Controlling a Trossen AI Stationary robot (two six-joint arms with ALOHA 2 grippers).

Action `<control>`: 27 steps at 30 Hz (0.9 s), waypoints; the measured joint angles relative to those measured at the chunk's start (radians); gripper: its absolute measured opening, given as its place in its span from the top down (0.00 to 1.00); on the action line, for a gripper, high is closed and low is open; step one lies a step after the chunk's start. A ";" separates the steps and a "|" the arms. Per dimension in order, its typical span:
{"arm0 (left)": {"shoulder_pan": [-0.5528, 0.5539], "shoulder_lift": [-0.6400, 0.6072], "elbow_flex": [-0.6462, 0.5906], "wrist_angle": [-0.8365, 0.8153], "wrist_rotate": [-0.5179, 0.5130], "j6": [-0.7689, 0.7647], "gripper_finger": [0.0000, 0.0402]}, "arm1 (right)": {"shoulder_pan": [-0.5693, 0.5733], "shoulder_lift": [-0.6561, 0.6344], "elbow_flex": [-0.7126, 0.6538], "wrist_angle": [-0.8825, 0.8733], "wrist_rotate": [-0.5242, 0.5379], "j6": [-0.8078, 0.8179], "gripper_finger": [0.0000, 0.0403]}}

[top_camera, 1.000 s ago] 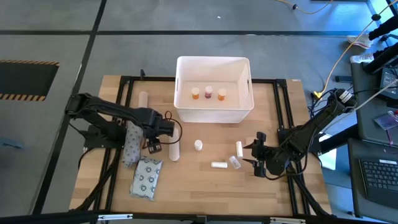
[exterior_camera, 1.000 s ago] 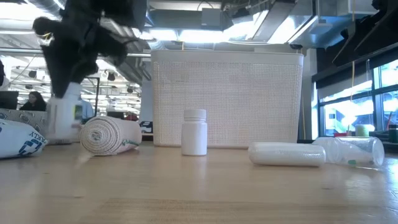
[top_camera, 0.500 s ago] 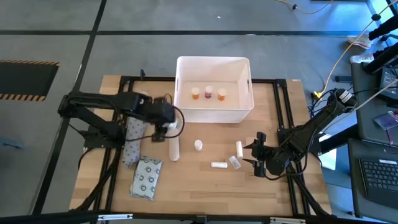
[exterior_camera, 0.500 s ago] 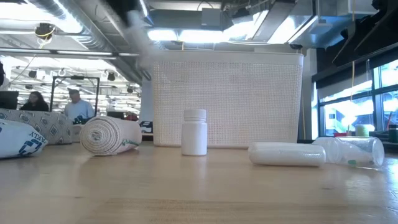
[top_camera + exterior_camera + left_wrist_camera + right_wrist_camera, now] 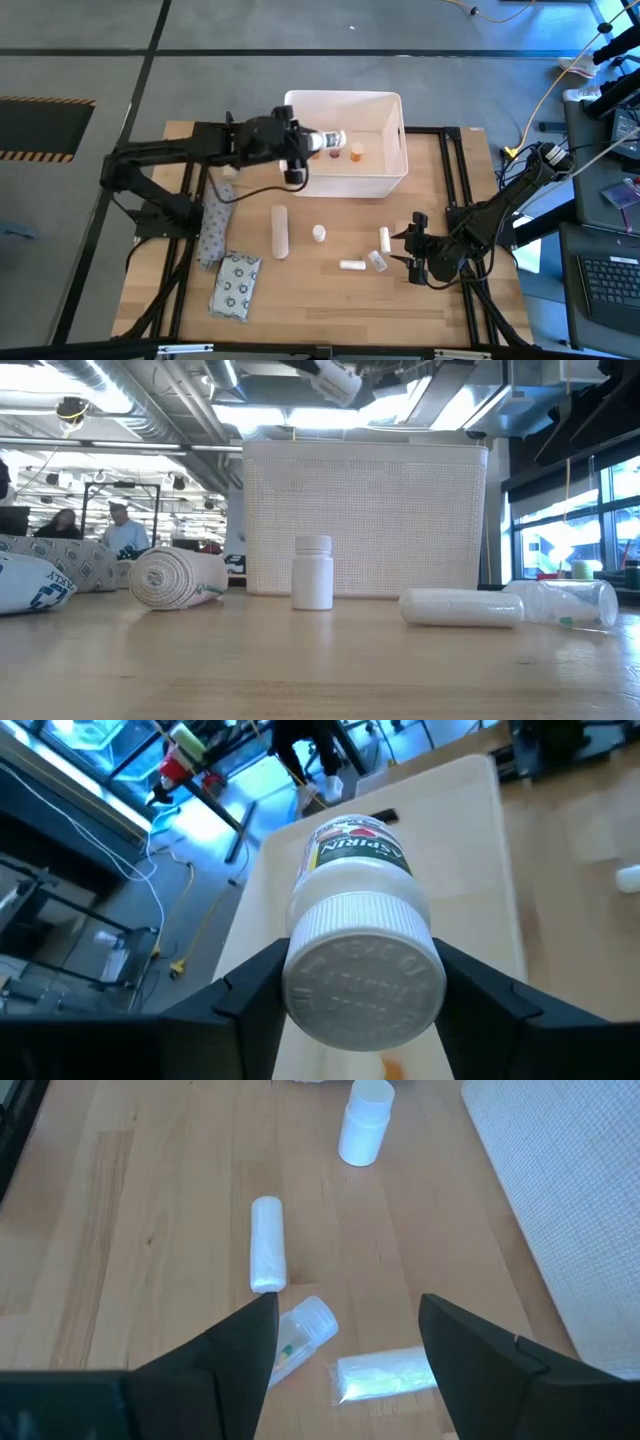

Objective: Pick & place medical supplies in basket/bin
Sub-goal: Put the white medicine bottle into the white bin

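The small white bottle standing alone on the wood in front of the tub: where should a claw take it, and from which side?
Grip the small white bottle across its round body, just below the cap, coming straight down from above. It stands upright and apart from the roll and the tubes, so both fingers likely have room. The right claw, open, waits nearest.

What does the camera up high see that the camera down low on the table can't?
Only the high view shows the capped bottles inside the bin. Only the low view shows the people in the room behind. Both show the bin, the standing white bottle and the bandage roll.
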 joint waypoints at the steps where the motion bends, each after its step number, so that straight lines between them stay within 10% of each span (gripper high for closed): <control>1: 0.019 0.011 0.000 0.004 0.011 0.002 0.49 | 0.000 0.000 0.000 0.000 0.000 0.000 0.40; 27: 0.260 0.530 0.327 -0.507 0.426 -0.093 0.49 | 0.000 0.000 0.000 -0.001 0.000 -0.021 0.40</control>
